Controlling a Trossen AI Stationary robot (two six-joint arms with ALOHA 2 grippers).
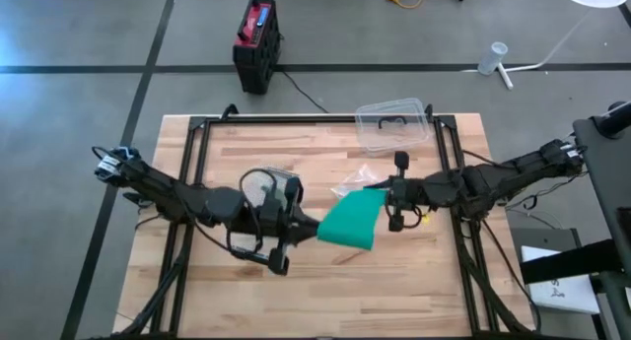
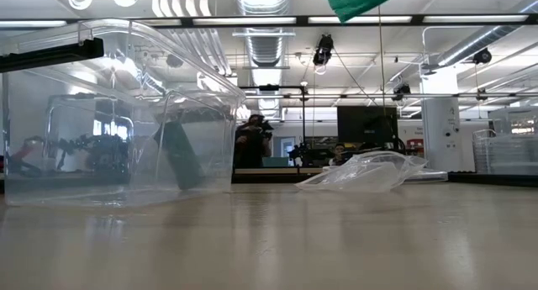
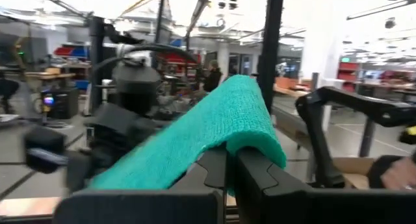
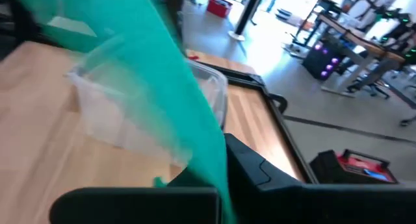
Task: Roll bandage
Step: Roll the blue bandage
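**Bandage stretched between both arms, above table**

We go biggest first. Table [image 1: 246, 301]: wood top, both arms meet over its middle. Two clear tubs: one at the far edge [image 1: 392, 125], one by the left arm [image 1: 268, 187]. A crumpled clear bag [image 1: 357, 180] lies near the centre.

Bandage [image 1: 351, 221]: green strip, lifted off the table, spanning the gap btwn the two grippers. In the low view only its lower corner shows at the top, so it hangs clear of the wood.

Left gripper [image 1: 296, 225]: clamped on one end of the bandage; in its wrist view the cloth drapes over the fingers [image 3: 260, 178]. Right gripper [image 1: 394, 204]: pinched tight on the other end, cloth running out past its fingers [image 4: 253, 169].

How to do this step well, as we judge it: keep light tension so the strip stays flat, w/o twist. Turn one wrist to wind, feed w/ the other. Keep edges lined up, or the roll cones. Don't let slack drop onto the bag.
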